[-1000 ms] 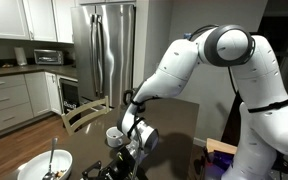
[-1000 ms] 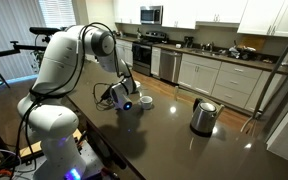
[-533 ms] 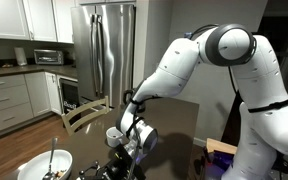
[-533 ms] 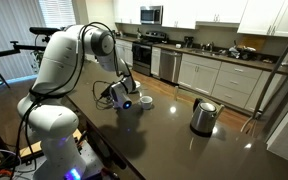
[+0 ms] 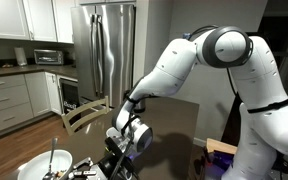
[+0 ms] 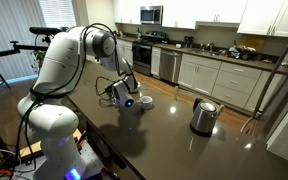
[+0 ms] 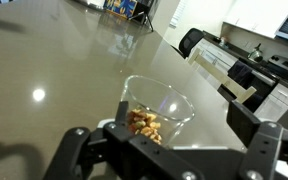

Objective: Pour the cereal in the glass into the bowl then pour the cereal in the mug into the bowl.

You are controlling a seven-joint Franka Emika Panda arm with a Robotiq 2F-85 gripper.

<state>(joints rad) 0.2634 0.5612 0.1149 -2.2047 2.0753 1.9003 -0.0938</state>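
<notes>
Pincer [image 7: 172, 140] wide open, holding nothing. Glass [image 7: 159, 100] stands between its fingers on tabletop [image 7: 54, 70], cereal [image 7: 142, 124] low inside. Glass is probably light, slick and breakable, so grip mid-wall. Mug [image 6: 146, 101] just beside could get knocked. Bowl [image 5: 32, 168] with spoon [image 5: 52, 157] off left, kettle [image 6: 203, 115] well apart.

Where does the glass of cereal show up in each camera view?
Wrist view: glass centre frame, between the open pincer's fingers.
Exterior view: low centre, by the pincer, too hidden to pick out.
Exterior view: left of centre at the pincer, too small to be sure.
Shared landmark: the pincer.
</notes>
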